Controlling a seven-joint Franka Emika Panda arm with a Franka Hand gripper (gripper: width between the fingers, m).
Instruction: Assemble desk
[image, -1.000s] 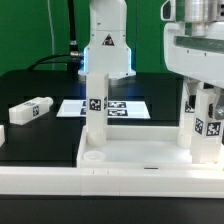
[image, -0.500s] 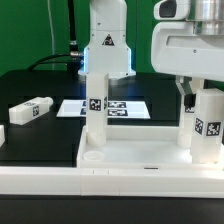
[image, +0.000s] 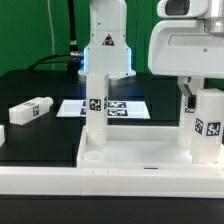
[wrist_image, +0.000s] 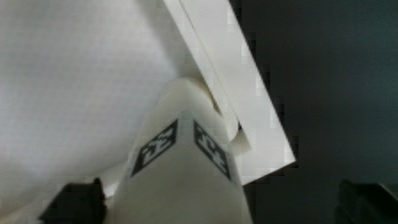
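Straddling the upright leg (image: 207, 125) at the exterior view's right, the gripper (wrist_image: 222, 203) has jaws apart; likely light, rigid, slick plastic, best pinched across 2 flat faces

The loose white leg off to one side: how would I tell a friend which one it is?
Find the big white desk slab in front, with three upright legs on it. On the black table toward the exterior view's left lies the loose leg. It alone lies on its side, apart from the slab.
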